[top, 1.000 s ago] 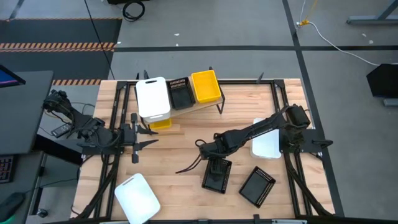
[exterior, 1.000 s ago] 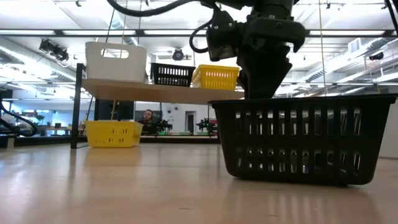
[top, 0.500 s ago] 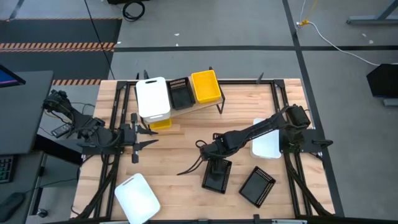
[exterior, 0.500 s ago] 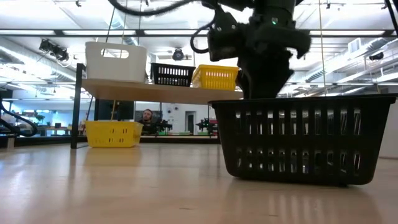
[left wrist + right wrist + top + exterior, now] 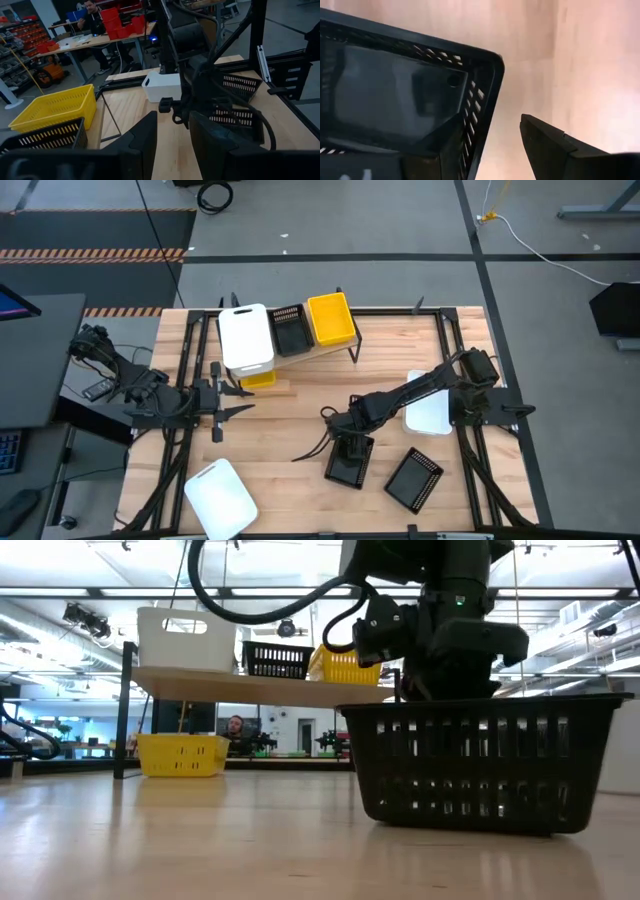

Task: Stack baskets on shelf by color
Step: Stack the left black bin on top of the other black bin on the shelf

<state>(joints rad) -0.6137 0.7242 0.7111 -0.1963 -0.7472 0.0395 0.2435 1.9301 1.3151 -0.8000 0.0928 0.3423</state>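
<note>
The black basket [image 5: 349,460] under the right gripper [image 5: 350,442] stands upright on the table [image 5: 290,430], in the near middle, well apart from the shelf [image 5: 335,345]. In the right wrist view its end wall [image 5: 480,105] runs between the two fingers, one inside the basket and one [image 5: 555,145] outside over bare wood. The claw is about half open, astride that wall but not yet pinching it, which looks like the set-up for a rim grip, the easiest hold on such a thin-walled bin.

On the shelf a white basket [image 5: 246,337], a black one [image 5: 290,330] and a yellow one [image 5: 331,318] sit side by side, one colour to each place; the basket in hand would presumably go into the black one. A second yellow basket [image 5: 258,379] stands under the shelf's edge.

Loose on the table lie another black basket [image 5: 414,478] just beside the first, a white one [image 5: 428,414] partly beneath the right arm, and a white one [image 5: 221,499] at the near left corner.

The left gripper [image 5: 240,398] waits at the table's left, partly open and holding nothing.
</note>
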